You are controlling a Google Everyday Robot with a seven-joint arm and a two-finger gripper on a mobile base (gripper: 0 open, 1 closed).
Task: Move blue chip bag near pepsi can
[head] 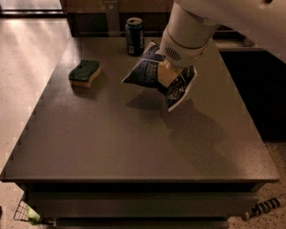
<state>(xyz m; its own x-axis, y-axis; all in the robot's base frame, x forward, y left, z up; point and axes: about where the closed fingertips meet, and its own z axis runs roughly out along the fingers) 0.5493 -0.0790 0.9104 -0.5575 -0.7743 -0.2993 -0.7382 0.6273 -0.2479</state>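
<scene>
The blue chip bag [144, 73] is a crumpled navy foil bag with white lettering. It hangs above the table, casting a shadow on the surface below it. My gripper [168, 75] comes down from the big white arm at the upper right and is shut on the middle of the bag. The pepsi can [134, 36] stands upright at the table's back edge, a short way behind and left of the bag. They do not touch.
A green-topped yellow sponge [85, 72] lies on the left part of the dark grey table [109, 142]. A wooden wall and dark ledge run behind the table. Floor lies to the left, and the table's front edge is near the bottom.
</scene>
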